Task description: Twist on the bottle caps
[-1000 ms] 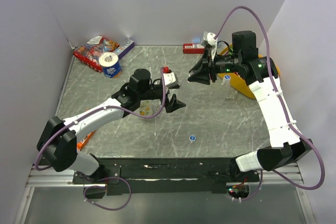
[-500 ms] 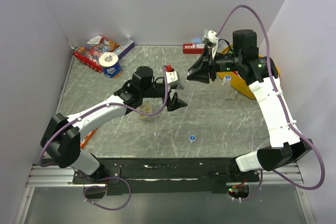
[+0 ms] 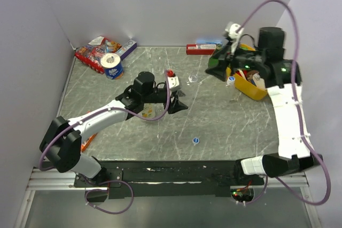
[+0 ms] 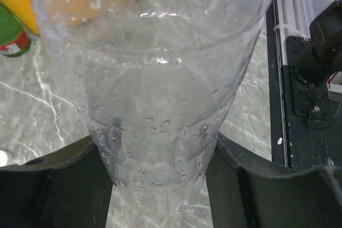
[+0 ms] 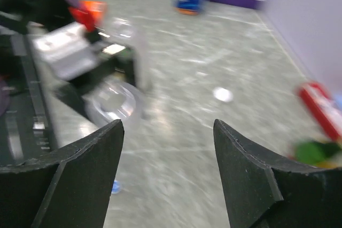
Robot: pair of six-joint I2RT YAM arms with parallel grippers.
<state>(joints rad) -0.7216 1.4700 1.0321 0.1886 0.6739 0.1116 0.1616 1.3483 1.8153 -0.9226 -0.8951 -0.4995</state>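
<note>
The left gripper [image 3: 178,104], wide open a second ago, has closed on the clear bottle [image 4: 160,105], well away from the yellow bin [image 3: 251,90]. The right gripper [image 3: 216,69] has spread its jaws and drawn back across the worktop [image 3: 230,121] to just beside that bin.

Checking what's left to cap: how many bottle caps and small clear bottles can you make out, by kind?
Blue bottle caps: 2, one near the front of the table, one beside the yellow bowl.
Small clear bottles: 1, in the left gripper.
Total: 3 that show clearly.
</note>
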